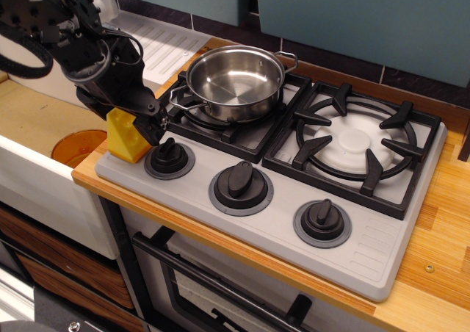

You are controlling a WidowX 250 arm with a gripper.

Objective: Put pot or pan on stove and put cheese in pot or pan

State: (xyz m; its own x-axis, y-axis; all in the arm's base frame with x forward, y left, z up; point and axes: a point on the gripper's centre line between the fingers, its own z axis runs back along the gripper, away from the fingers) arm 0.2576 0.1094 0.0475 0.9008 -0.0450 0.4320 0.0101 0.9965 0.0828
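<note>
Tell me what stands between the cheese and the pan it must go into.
Nothing visible does. The cheese sits on the stove's front left corner with the pincer down on it; the pan on the left burner is open, its raised rim the only thing to clear.

A play kitchen, built like a home one.

We see a grey two-burner cooktop (294, 200) with black grates and three black knobs, set into a wooden counter (433, 266) whose front edge runs from the lower right to its left corner. On the left burner we find a stainless-steel pan (235, 78). Below the counter's front edge we make out an oven door with a dark handle bar (220, 288). Past the counter's left corner we see a white sink basin (37, 119) holding an orange disc (77, 147), and a ribbed white draining board (165, 45) behind it. Along the back edge we see dark tiles (352, 64) under blue-grey panels (367, 16).
</note>
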